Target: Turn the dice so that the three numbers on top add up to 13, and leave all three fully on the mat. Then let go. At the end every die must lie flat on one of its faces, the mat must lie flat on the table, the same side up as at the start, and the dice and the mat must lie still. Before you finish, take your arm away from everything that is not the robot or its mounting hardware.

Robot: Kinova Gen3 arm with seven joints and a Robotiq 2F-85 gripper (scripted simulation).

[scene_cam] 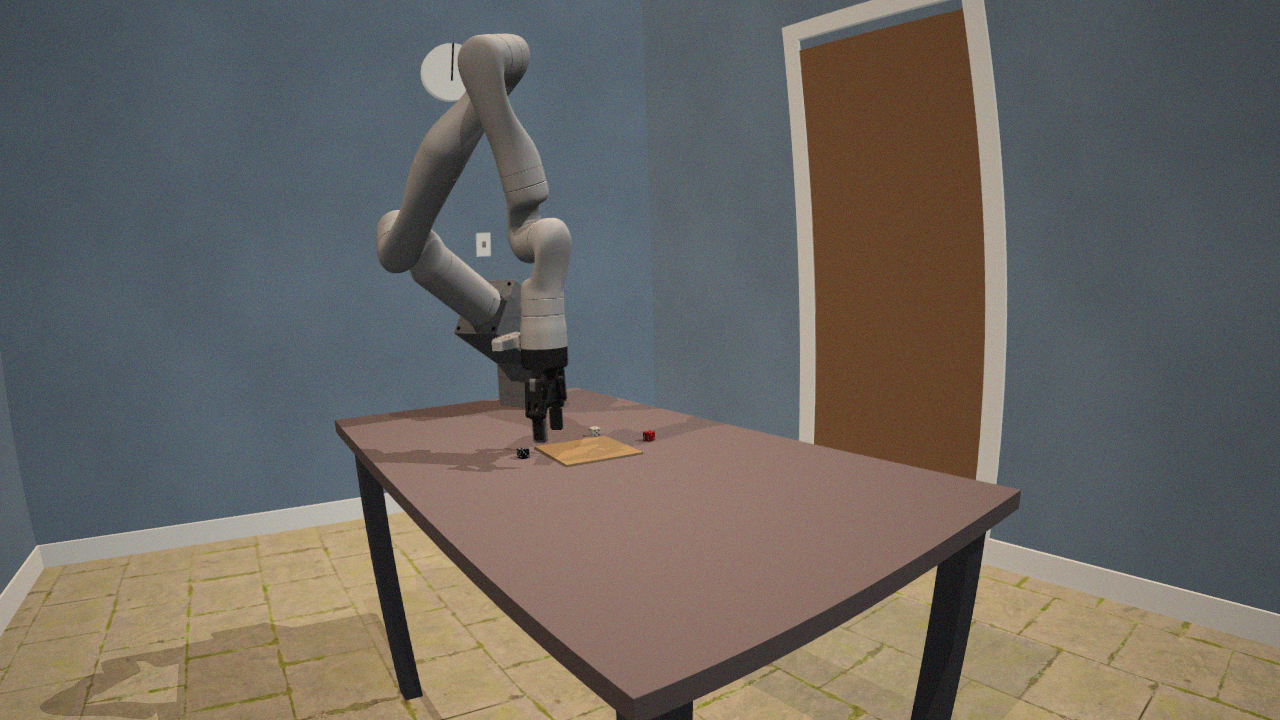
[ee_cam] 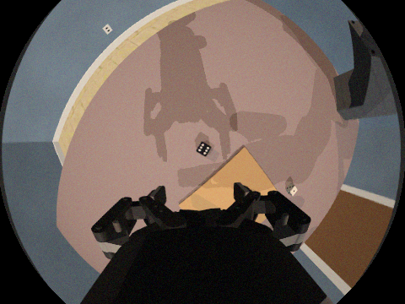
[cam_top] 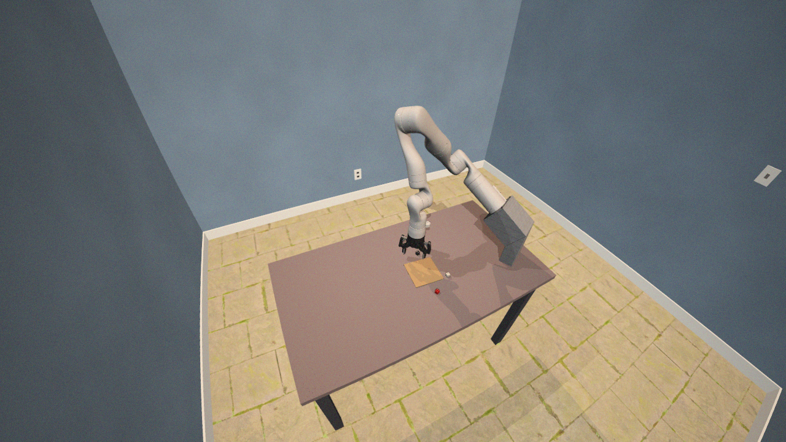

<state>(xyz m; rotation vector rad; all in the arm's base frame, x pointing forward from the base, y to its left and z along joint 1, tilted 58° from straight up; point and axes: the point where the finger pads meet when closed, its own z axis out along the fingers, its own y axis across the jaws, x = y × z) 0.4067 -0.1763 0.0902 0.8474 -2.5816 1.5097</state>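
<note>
The orange-tan mat [cam_top: 423,272] [scene_cam: 590,451] [ee_cam: 238,172] lies flat on the table. The black die [cam_top: 417,253] [scene_cam: 522,453] [ee_cam: 203,149] lies on the table just off one mat corner, six pips up. The white die [cam_top: 447,274] [scene_cam: 594,431] [ee_cam: 292,190] lies beside another corner; its top seems to show one pip. The red die [cam_top: 436,291] [scene_cam: 648,436] lies off the mat, its top number too small to read, and is not visible in the wrist view. My gripper [cam_top: 414,254] [scene_cam: 547,434] [ee_cam: 199,192] is open and empty, pointing down above the table near the black die.
The brown table [cam_top: 340,313] [scene_cam: 716,537] [ee_cam: 105,177] carries the arm's grey base [cam_top: 511,225] [ee_cam: 367,84] at one end. The table's long edge [cam_top: 384,368] runs past the red die's side. Arm shadows fall across the table and part of the mat.
</note>
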